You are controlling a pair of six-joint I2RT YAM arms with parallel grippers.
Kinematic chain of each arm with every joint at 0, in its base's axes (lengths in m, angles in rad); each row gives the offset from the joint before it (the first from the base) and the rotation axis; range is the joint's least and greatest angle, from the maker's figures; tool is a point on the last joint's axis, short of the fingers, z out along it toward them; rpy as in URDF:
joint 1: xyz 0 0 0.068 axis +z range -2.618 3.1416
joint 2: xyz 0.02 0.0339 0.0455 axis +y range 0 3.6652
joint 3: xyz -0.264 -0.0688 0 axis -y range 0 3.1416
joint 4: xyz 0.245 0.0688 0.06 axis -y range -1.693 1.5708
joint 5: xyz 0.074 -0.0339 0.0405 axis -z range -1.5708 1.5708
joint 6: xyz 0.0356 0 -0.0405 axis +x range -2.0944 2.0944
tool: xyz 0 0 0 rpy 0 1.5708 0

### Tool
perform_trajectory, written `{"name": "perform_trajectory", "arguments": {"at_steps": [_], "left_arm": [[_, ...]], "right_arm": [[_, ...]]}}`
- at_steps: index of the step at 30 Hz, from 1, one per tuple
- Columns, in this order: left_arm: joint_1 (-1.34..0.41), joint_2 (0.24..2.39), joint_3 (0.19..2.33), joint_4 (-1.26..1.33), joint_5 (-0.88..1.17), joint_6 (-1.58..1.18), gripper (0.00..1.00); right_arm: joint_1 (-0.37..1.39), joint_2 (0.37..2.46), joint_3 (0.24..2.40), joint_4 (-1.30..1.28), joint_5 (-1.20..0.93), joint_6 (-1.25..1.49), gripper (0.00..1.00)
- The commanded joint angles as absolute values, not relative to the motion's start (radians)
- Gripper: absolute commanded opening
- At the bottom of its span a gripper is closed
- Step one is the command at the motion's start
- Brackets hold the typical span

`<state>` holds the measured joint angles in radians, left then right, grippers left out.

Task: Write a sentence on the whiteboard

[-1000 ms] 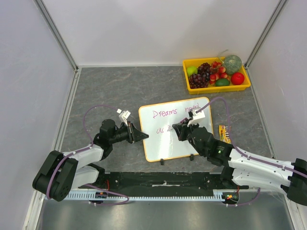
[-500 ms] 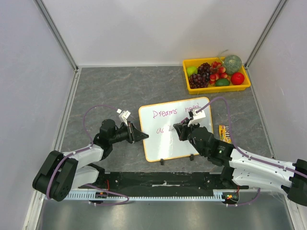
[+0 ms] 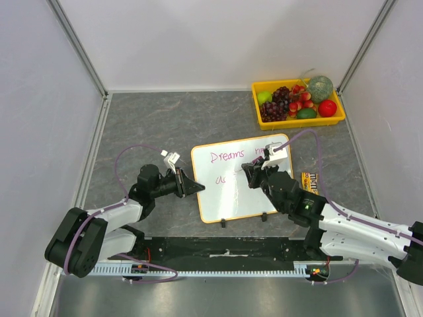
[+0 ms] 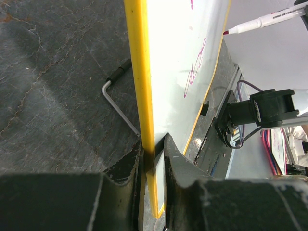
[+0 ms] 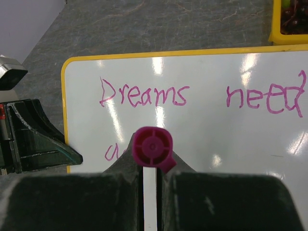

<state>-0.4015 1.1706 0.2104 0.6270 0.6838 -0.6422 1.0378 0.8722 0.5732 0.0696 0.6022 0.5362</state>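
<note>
Now the right pincer (image 3: 251, 173) sits a little higher than a second ago. It has drifted off the start of the second line toward the top row of writing. It is pinched tight on a marker (image 4: 269, 18), whose magenta end cap fills the middle of the right wrist view.

The board (image 3: 225, 198) stands on its feet in the middle of the desk (image 3: 152, 125), close to the yellow tray (image 3: 299, 121) in the far right corner, and it has not shifted. The left pincer (image 3: 196, 187) has not moved either. It is clamped on the board's left frame edge, one finger on each face, steadying it.

"Dreams need" reads across the top, and a short scrawl begins the line below. I see no new stroke added over the last second.

From the left wrist view the marker tip lies close to the far edge of the board, but I cannot tell whether it touches the surface. My guess is that the move is a reposition between strokes rather than writing. The sentence looks only partly done, with the second line barely started. The next stroke needs the tip brought back down onto bare white without smearing the word above.
</note>
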Motion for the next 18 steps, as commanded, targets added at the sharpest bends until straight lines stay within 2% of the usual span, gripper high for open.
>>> {"name": "perform_trajectory", "arguments": {"at_steps": [1, 18], "left_arm": [[-0.405, 1.180, 0.212, 0.575, 0.607, -0.545, 0.02], [-0.405, 1.180, 0.212, 0.574, 0.607, -0.543, 0.02]], "right_arm": [[1.034, 0.871, 0.621, 0.078, 0.646, 0.511, 0.00], [1.032, 0.905, 0.563, 0.090, 0.667, 0.531, 0.00]]}}
